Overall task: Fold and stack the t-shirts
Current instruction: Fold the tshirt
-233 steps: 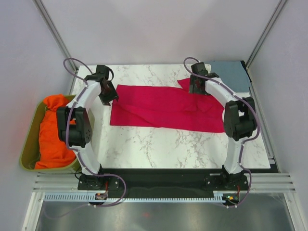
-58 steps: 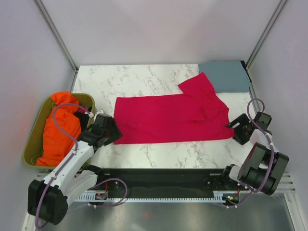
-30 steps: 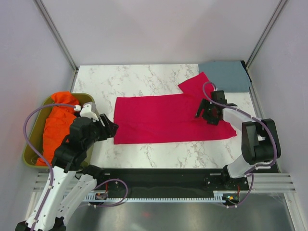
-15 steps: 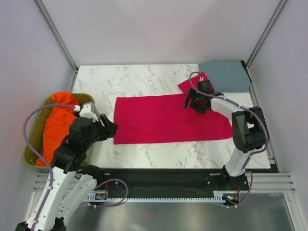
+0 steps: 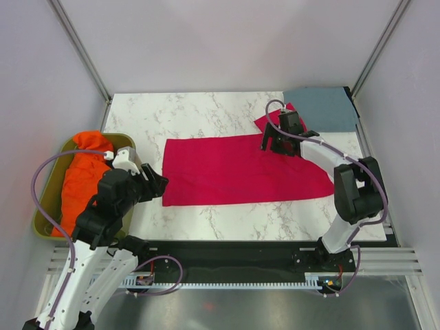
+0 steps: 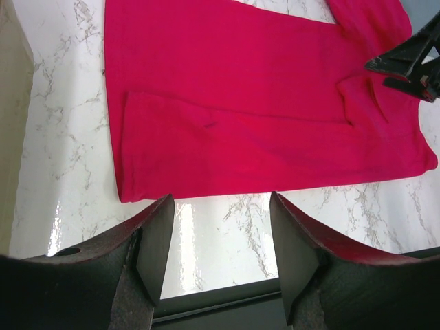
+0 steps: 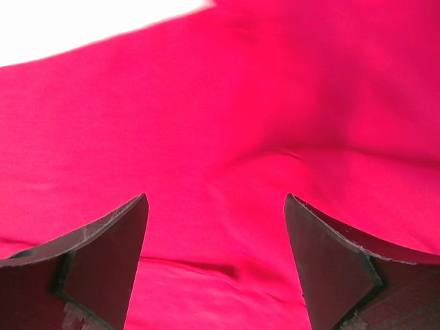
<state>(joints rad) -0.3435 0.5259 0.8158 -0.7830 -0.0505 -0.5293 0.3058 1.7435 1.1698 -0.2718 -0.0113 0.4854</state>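
Currently the crimson t-shirt [image 5: 234,168] lay flat mid-worktop [image 5: 192,113], long axis left to right, its loose sleeve pointing far-right toward the blue-grey t-shirt [image 5: 323,108] in the far right corner. The right tool [image 5: 277,144] sat low over the sleeve end, fingers apart, gripping nothing; the left tool [image 5: 156,184] hung by the left hem, likewise apart. Risk: a shallow pinch could catch one layer only and drag the fold askew.

Marble table [image 5: 206,110]; crimson tee [image 5: 234,168]; blue-grey tee [image 5: 326,108]

Bare table [image 5: 227,221] near and far of the crimson t-shirt [image 5: 234,168]; bin [image 5: 41,228] beside its left.
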